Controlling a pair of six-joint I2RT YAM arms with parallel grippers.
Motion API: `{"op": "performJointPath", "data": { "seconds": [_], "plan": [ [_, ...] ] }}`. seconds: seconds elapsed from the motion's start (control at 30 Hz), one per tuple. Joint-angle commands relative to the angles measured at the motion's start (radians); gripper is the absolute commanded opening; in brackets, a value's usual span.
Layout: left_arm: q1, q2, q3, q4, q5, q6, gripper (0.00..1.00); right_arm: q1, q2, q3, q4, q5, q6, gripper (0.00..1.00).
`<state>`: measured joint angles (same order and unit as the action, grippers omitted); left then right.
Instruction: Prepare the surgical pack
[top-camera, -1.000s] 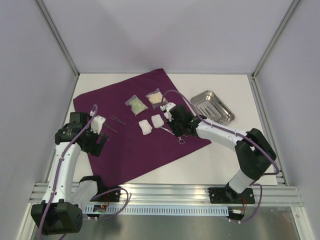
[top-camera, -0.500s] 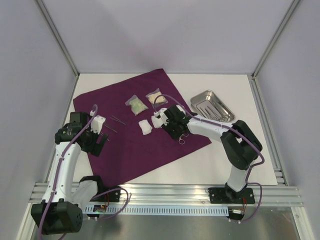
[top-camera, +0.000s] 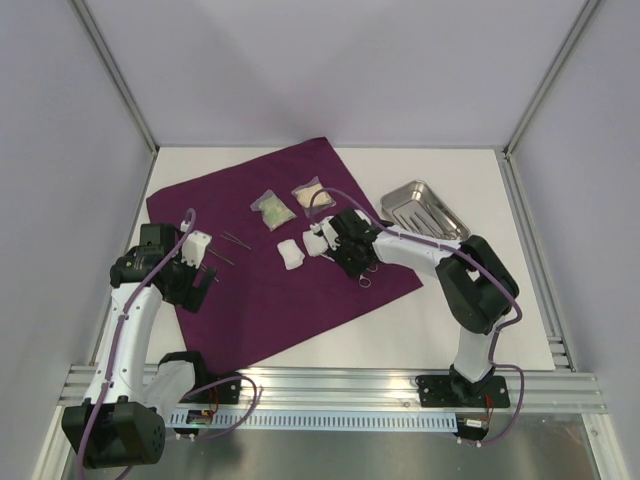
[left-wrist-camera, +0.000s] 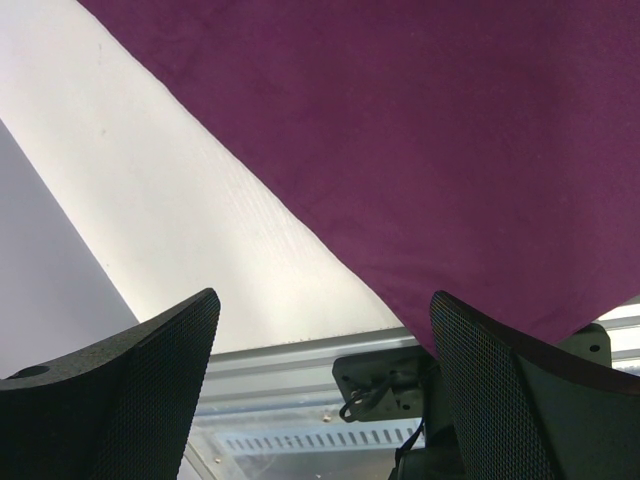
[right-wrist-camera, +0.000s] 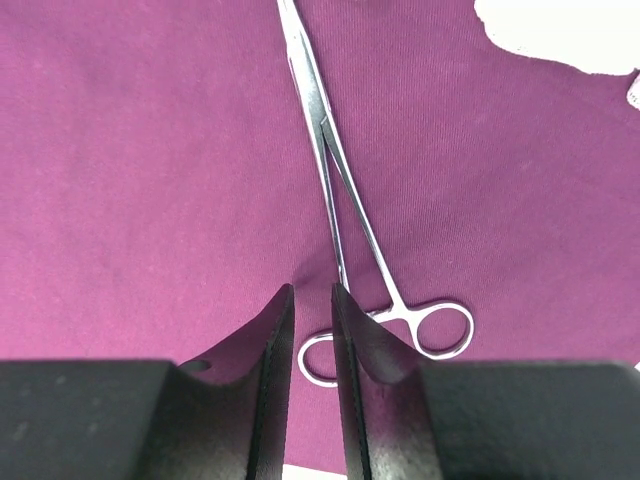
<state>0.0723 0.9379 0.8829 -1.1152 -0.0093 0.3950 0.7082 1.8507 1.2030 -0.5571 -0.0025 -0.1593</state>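
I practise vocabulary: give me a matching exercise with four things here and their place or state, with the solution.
1 steel tray
2 forceps
3 clear packets
4 left pincer

a wide open
b on the cloth, right of the gauze pads
c on the bare table
d on the cloth's far part, side by side

Pairs: 1-c, 2-b, 3-d, 4-a

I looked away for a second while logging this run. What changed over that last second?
The right arm swung left, its elbow drawing in, and the right gripper moved down toward the cloth beside the gauze pads. Its jaws stand slightly apart, holding nothing; the forceps lie free on the cloth. The left gripper, packets and tray stayed put.
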Motion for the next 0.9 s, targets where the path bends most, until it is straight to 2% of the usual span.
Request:
{"op": "performJointPath", "data": {
  "seconds": [0.0, 0.53, 0.87],
  "plan": [
    [-0.002, 0.001, 0.025, 0.012, 0.005, 0.008, 0.95, -0.001, -0.051, 0.041, -0.01, -0.01, -0.022, 0.24],
    [-0.002, 0.004, 0.018, 0.015, 0.005, 0.01, 0.95, -0.045, 0.019, 0.046, -0.004, -0.005, -0.055, 0.28],
    [-0.002, 0.006, 0.018, 0.02, 0.005, 0.01, 0.95, -0.041, 0.067, 0.04, -0.003, -0.03, -0.055, 0.25]
  ]
}}
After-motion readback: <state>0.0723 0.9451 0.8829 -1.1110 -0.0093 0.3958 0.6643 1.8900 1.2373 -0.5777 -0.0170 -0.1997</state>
